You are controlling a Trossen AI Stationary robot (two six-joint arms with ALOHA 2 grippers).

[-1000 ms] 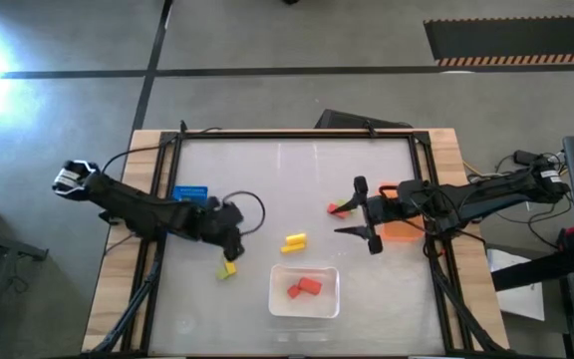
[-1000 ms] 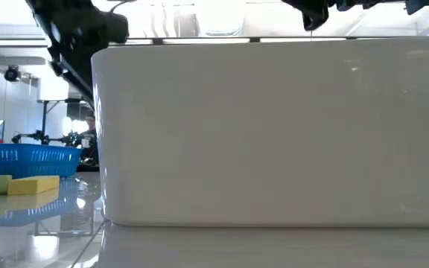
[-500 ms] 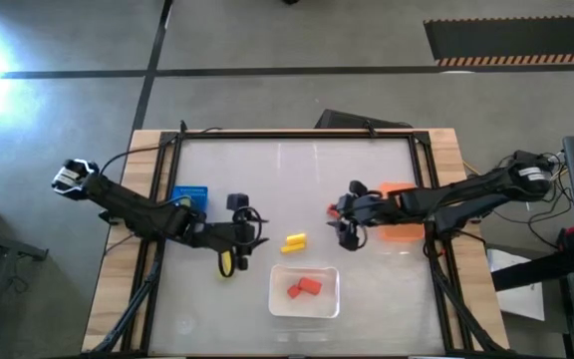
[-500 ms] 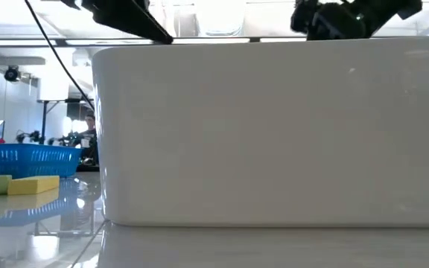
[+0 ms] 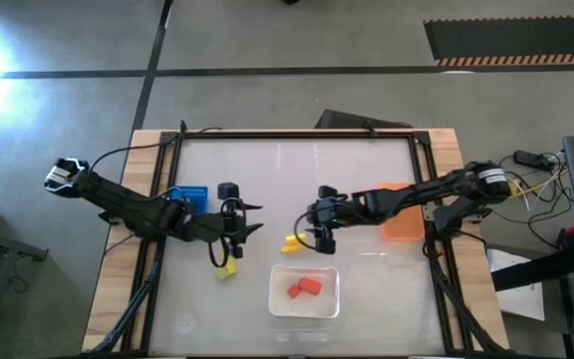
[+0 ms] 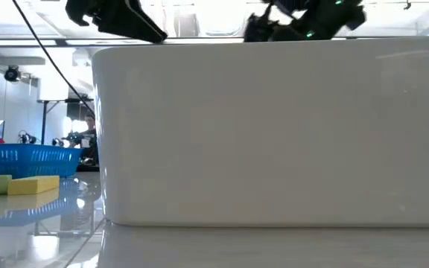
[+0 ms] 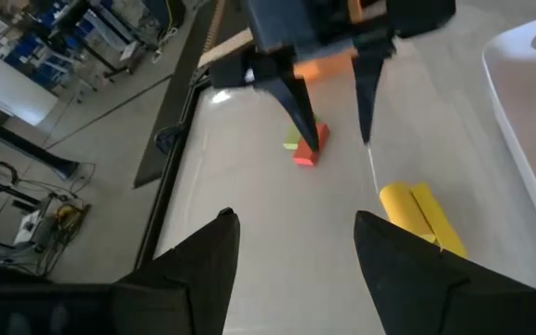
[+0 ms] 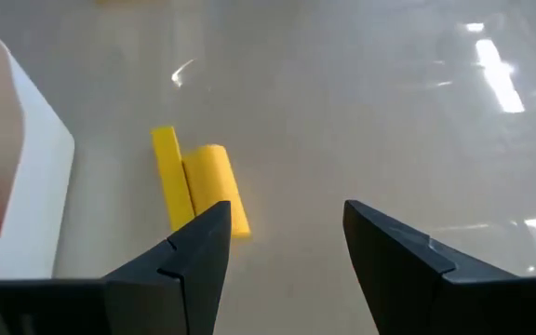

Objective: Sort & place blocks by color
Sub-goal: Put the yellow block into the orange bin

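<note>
Two yellow blocks (image 5: 293, 242) lie side by side on the table, also seen in the right wrist view (image 8: 199, 190). My right gripper (image 5: 319, 237) hovers open just right of them and above, fingers slanting down. A yellow and a light green block (image 5: 226, 269) lie near my left gripper (image 5: 251, 219), which is open, raised and pointing toward the table's right. A red block and a green block (image 7: 303, 149) lie behind the right gripper's fingers. Red blocks (image 5: 304, 288) lie in the white tray (image 5: 277, 299).
A blue bin (image 5: 189, 194) stands at the left behind my left arm. An orange bin (image 5: 403, 227) stands at the right under my right arm. In the low view the tray's wall (image 6: 274, 134) fills most of the picture. Bare table lies at the far side.
My right gripper has gone toward the table's left edge and down, from beside the orange bin to just over the two yellow blocks. My left gripper has risen from above the yellow and green blocks and rolled about, now pointing toward the right. The blocks have stayed put.
</note>
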